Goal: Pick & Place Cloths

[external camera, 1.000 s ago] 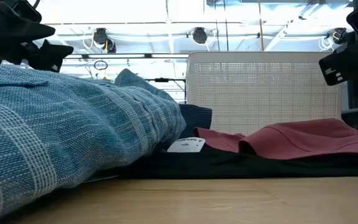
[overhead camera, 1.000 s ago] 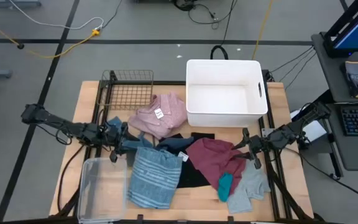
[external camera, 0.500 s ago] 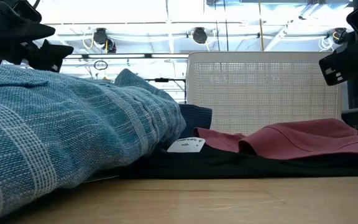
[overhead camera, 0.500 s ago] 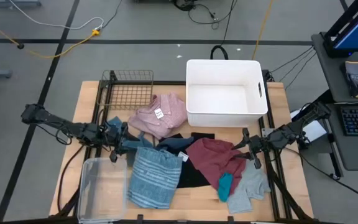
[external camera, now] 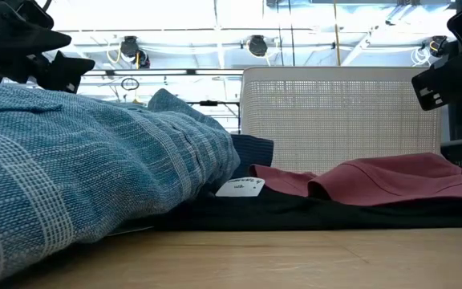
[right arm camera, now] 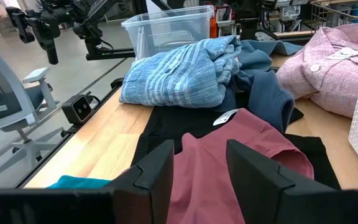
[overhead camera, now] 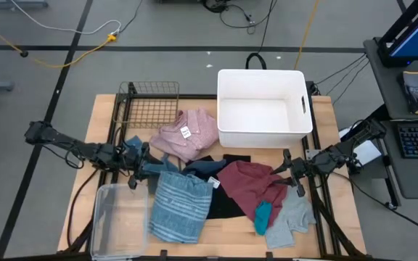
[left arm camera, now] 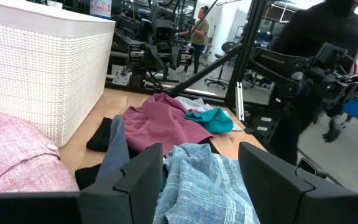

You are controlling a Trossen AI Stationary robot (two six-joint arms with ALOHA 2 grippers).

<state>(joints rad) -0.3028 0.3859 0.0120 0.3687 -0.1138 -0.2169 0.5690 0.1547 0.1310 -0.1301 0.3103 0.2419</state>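
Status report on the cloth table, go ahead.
Left tool open, empty, by the blue striped cloth. Right tool open, empty, at the maroon cloth. White bin holds nothing. Nothing blocking.

- The pink shirt [overhead camera: 189, 135] lies crumpled at the far side of the pile, its white tag facing up.
- The blue striped cloth [overhead camera: 178, 206] is spread on the near left, its far edge bunched.
- A dark blue piece [overhead camera: 204, 169] sits rumpled in the middle, between the striped cloth and the maroon one.
- The maroon cloth [overhead camera: 250, 185] lies draped to the right, over the flat black cloth [overhead camera: 220, 203].
- The small teal piece [overhead camera: 263, 214] rests on the maroon cloth's near edge, touching the grey cloth [overhead camera: 290, 220] at the near right.
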